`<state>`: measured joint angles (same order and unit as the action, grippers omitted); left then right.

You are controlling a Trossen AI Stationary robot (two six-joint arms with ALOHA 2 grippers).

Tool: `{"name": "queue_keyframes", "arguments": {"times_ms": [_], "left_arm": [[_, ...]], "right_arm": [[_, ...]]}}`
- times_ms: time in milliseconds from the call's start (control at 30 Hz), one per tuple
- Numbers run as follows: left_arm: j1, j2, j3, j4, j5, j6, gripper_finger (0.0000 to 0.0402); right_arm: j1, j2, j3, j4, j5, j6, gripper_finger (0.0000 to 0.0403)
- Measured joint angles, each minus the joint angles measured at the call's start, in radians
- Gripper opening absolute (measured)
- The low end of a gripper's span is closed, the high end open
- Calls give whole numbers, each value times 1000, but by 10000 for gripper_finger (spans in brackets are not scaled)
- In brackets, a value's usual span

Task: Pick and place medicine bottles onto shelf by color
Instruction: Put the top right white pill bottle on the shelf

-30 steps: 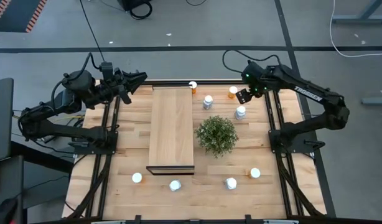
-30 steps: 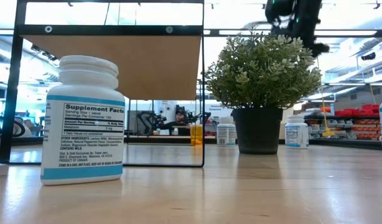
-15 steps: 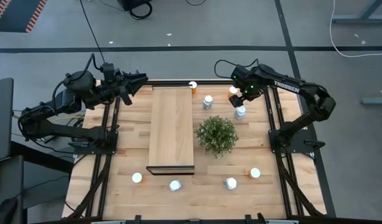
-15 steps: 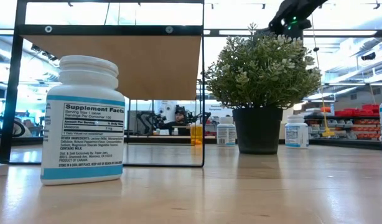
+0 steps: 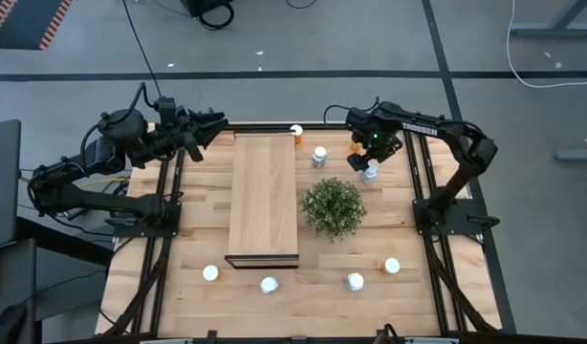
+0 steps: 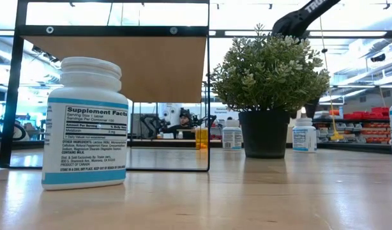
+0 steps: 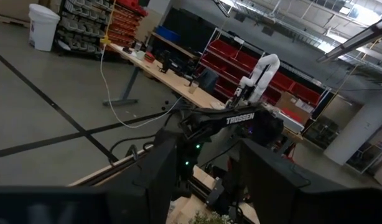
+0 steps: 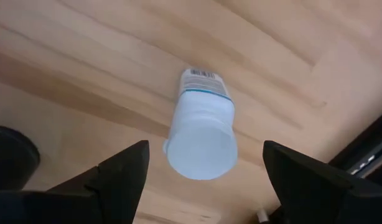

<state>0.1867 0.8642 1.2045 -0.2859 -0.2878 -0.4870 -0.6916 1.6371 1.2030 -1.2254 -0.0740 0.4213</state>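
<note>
Standing upright, long axis vertical and cap up, a white cylindrical pill bottle with a teal-striped label sits on the slatted wooden bench beneath the right end effector, fingers spread apart either side, not touching.

Left end effector waits at the far-left corner, fingers apart.

You are getting open tabletop beside the plant; behind the plant, three bottles are crowding the passage, and the shelf is walling off its other side.

Potted plant: upright, approx. worktop centre, nearer right edge. Dark pot; bushy green foliage.
</note>
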Motion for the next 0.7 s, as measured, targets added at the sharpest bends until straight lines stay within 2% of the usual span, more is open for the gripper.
{"name": "queue_keyframes", "arguments": {"times_ms": [267, 700], "left_arm": [[-1, 0, 0, 0, 1, 0, 187], [-1, 0, 0, -5, 15, -1, 193]], "right_arm": [[-4, 13, 0, 3, 22, 17, 319], [-9, 13, -1, 31, -3, 66, 295]]}}
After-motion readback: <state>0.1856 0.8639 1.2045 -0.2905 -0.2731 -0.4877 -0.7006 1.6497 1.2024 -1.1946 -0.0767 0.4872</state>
